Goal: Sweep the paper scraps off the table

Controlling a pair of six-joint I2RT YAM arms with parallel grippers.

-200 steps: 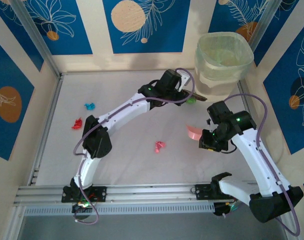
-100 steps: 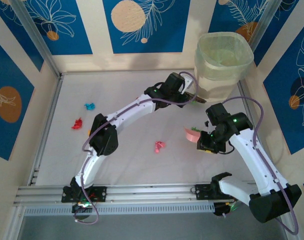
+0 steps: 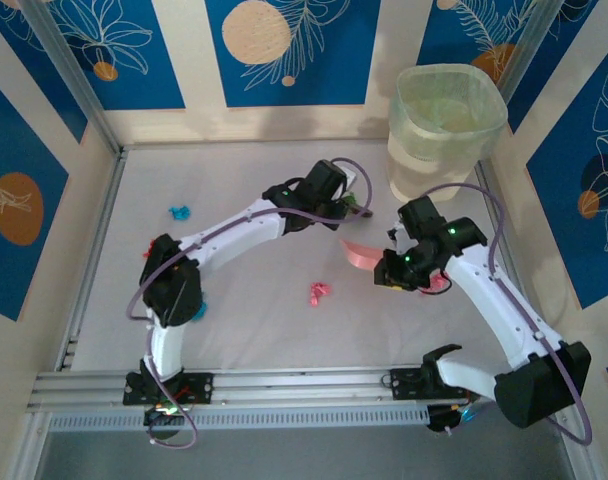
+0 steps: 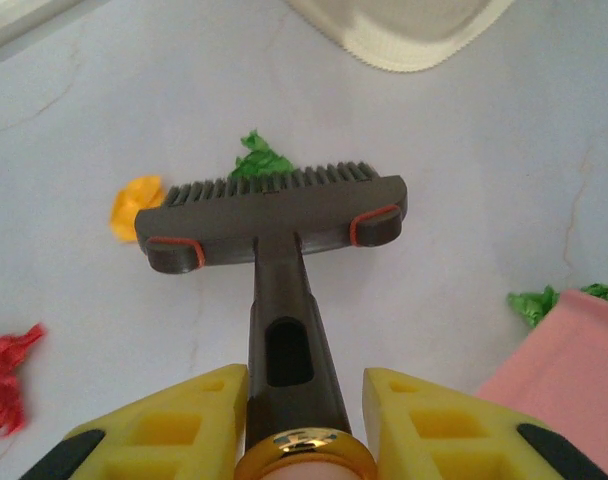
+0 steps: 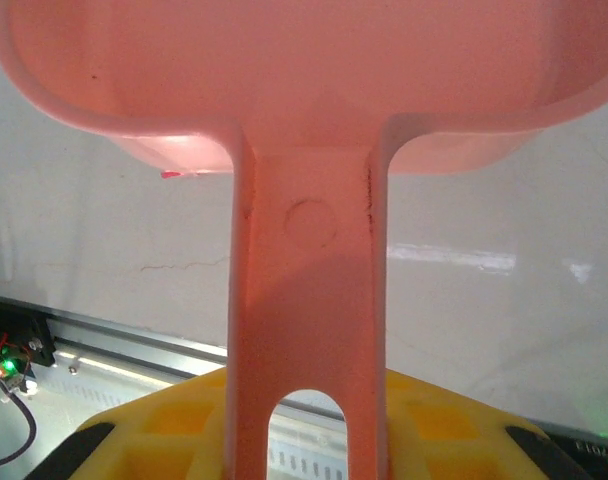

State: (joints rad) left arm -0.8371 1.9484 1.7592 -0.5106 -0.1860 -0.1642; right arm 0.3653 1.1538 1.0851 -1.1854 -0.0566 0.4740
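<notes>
- The right end effector (image 5: 309,400) is seen clamped narrow on the flat handle of the pink plastic dustpan (image 5: 304,60). The pan is held near the pale translucent plastic bin (image 3: 446,125), on its near side.
- The left end effector (image 4: 304,400) is closed narrow on the stem of the black plastic brush (image 4: 274,215), with the bristle row turned toward the bin.
- The small crumpled paper scraps (image 3: 319,292) lie spread over the white desk (image 3: 244,330).
  - A red scrap is found well apart from the bin, toward the near edge.
  - A blue scrap (image 3: 179,212) lies far to the bin's left.
  - A green scrap (image 4: 259,160) and an orange scrap (image 4: 136,205) lie near the bin, just past the bristles.
- The scraps are judged very light and soft, and likely to roll or be flicked aside. They are best not pinched. Each should be met on its bin side by the full bristle row and drawn gently to the dustpan's lip.
- From overhead, the whole spread is given, the far red and blue scraps included.
- From the left wrist, the green scrap is seen at the bristle tips, though contact cannot be told. Further green bits (image 4: 532,305) are seen at the dustpan's edge, an area partly covered by the arms from overhead.
- From the right wrist, the grip on the handle is shown.
</notes>
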